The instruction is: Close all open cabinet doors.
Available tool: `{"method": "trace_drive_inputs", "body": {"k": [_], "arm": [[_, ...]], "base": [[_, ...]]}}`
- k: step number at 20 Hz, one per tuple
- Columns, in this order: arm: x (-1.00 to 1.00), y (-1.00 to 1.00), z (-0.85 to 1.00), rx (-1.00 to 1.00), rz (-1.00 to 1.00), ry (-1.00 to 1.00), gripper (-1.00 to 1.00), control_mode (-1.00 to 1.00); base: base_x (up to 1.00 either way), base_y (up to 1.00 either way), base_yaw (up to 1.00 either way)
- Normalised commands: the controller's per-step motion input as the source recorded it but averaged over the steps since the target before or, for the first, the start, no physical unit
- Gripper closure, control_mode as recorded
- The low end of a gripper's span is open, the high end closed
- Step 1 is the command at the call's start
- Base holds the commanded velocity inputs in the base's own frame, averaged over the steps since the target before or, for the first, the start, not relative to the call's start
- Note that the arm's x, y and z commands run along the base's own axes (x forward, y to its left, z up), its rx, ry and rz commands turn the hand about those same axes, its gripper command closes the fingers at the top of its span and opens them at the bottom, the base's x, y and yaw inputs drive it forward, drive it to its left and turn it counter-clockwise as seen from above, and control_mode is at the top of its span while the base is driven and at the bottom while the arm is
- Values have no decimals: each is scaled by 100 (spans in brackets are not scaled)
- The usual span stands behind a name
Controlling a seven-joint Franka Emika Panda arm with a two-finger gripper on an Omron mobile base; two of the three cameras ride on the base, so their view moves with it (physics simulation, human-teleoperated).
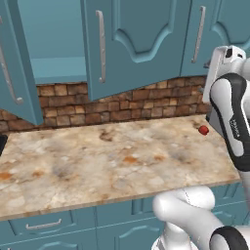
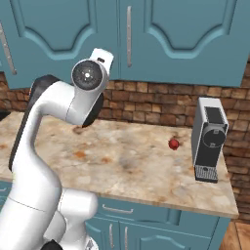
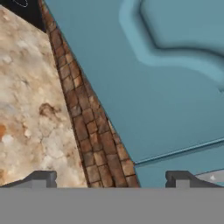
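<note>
Gripper [image 3: 111, 178] spread wide, fingertips [image 3: 41, 178] well apart, clasping nothing; aimed at teal cabinet door [image 3: 144, 78] swung out above brick backsplash [image 3: 87, 118] and marbled counter [image 3: 30, 100]

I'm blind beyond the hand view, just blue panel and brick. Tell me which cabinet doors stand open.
Observer: Two. In the left base view the far-left door is swung wide out over the counter.
Operator: Give me the other one.
Observer: The next door to its right is swung out too, its bar handle near its left edge.
Operator: Report what sits on the counter.
Observer: A small red object and a coffee machine, toward the right end.
</note>
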Motion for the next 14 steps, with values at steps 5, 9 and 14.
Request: {"method": "trace_drive_inputs", "body": {"k": [5,9,14], "arm": [[-72,37,-5,-11,-2,-8,-100,-100],[-40,11,-10,-2,-3,0,-100,-100],[-55,0,-10,0,-1,0,-100,-100]], "base": [[0,0,0],[0,0,0],[0,0,0]]}}
